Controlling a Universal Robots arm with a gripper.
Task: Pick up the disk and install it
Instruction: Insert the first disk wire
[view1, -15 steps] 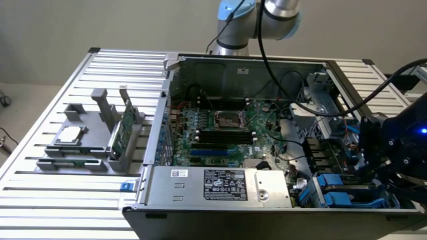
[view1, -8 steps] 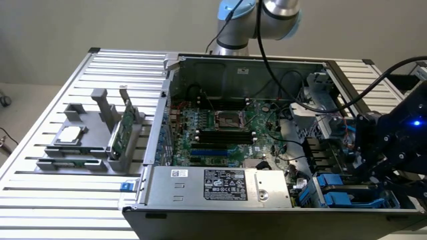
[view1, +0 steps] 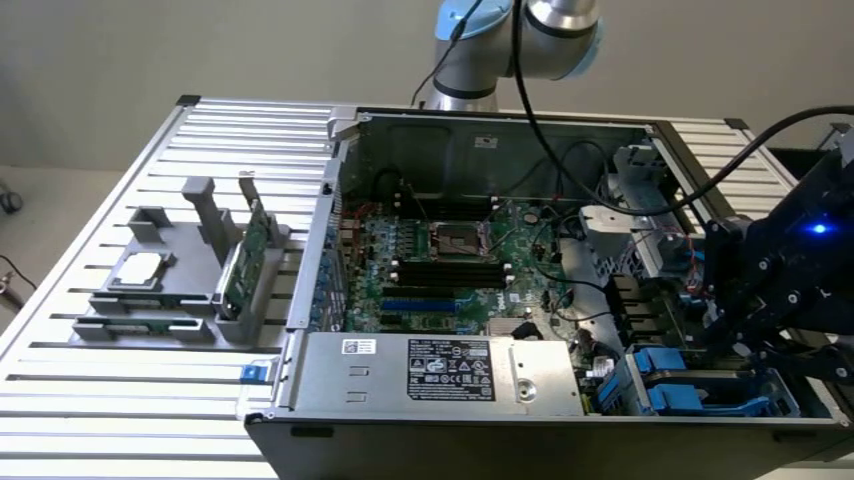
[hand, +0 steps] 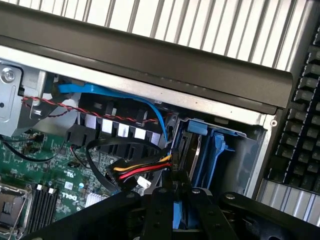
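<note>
Currently, the gripper (hand: 180, 202) is empty, jaws closed, and the disk is sitting directly ahead of them, long axis pointing into the drive bay (hand: 240, 150) at the computer case's (view1: 400, 375) corner.

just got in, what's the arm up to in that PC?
The gripper is down in the open computer case, at the drive bay with blue carriers. It appears closed and empty, with the disk in the bay. It does not look seated yet.
</note>
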